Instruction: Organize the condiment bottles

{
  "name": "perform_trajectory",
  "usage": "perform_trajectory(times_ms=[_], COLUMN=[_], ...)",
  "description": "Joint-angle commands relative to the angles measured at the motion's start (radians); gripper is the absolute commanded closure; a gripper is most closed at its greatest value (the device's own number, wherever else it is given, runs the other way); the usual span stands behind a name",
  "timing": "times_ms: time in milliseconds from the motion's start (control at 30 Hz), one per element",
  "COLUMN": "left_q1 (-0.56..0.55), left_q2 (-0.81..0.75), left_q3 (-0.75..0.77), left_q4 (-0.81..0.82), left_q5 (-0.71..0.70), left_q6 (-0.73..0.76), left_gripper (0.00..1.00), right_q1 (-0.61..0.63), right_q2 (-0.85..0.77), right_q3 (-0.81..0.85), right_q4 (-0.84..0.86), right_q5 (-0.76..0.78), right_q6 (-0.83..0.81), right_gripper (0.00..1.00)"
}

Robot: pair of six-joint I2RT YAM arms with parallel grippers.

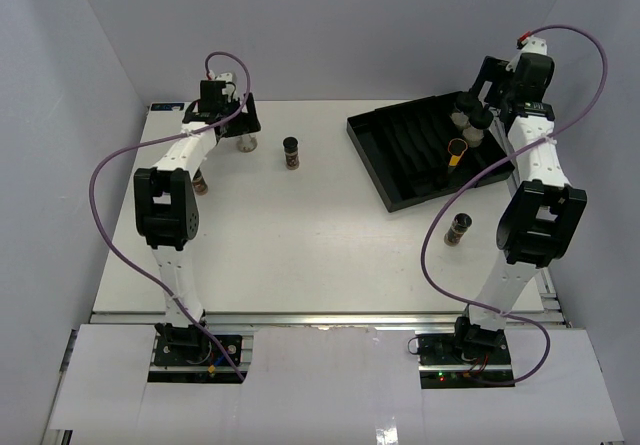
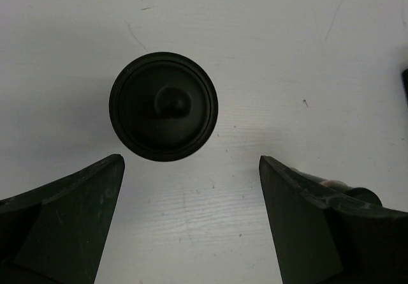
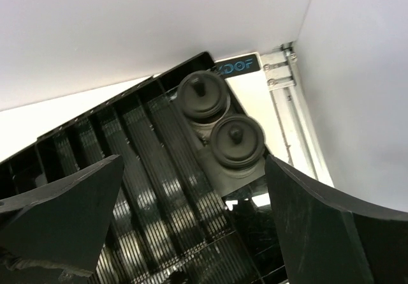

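A whitish-grey condiment bottle stands on the table just in front of my open left gripper. In the left wrist view its black cap lies just beyond the fingertips of the empty left gripper. Dark bottles stand at the back middle, beside the left arm and at the right. Two whitish bottles stand in the tray's far corner, with a yellow one nearby. My right gripper hangs open above them; the right wrist view shows their caps beyond the gripper.
The black slotted tray sits at the back right, angled, close to the right wall; its ribs fill the right wrist view. The back wall stands right behind both grippers. The table's metal side rail runs past the tray.
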State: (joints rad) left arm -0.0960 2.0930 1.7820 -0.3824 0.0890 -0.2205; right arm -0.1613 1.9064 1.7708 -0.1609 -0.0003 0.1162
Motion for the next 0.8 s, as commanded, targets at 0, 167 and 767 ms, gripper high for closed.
perform_trajectory(times_ms=[0,167,767], left_q1=[-0.010,-0.013,-0.047], left_q2=[0.044,0.099,0.162], left_q3=[0.060,0.078,0.060], left_q4=[0.050,0.114,0.265], left_q5=[-0.036,-0.053,-0.126], left_q6=[0.026,0.019,0.122], left_gripper=[0.02,0.02,0.06], right_q1=[0.031,0.044,0.057], right_q2=[-0.071,-0.120,-0.152], right_q3=[-0.039,-0.103,-0.319], right_q4=[0.028,0.042,0.226], right_q5=[-0.027,0.021,0.073], right_q6=[-0.032,-0.063,-0.055], right_gripper=[0.02,0.02,0.02])
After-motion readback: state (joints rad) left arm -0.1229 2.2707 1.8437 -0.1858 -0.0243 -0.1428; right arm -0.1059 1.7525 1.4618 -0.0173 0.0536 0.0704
